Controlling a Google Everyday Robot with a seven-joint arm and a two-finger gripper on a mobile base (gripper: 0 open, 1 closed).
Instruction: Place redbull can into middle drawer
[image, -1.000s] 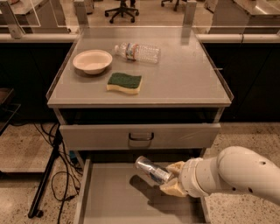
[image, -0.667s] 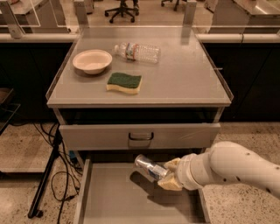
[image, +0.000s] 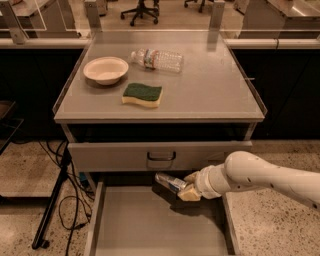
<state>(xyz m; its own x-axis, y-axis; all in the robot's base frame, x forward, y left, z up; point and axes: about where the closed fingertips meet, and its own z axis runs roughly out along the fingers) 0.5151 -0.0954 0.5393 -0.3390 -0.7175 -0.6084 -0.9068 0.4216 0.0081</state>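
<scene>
The redbull can (image: 169, 182), slim, silver and blue, lies tilted in my gripper (image: 186, 189), which is shut on it. The gripper holds it above the back of the open middle drawer (image: 150, 227), a wide shallow grey drawer with a flat floor. The can's free end points left, just below the closed drawer front. My white arm (image: 260, 177) comes in from the right.
The drawer above has a grey front with a metal loop handle (image: 160, 158). On the cabinet top sit a white bowl (image: 105, 69), a green and yellow sponge (image: 143, 94) and a clear water bottle (image: 157, 59). Cables (image: 65, 200) lie on the floor at left.
The arm has moved back toward the rear of the drawer with the can still held; the can now sits closer to the upper drawer's front.
</scene>
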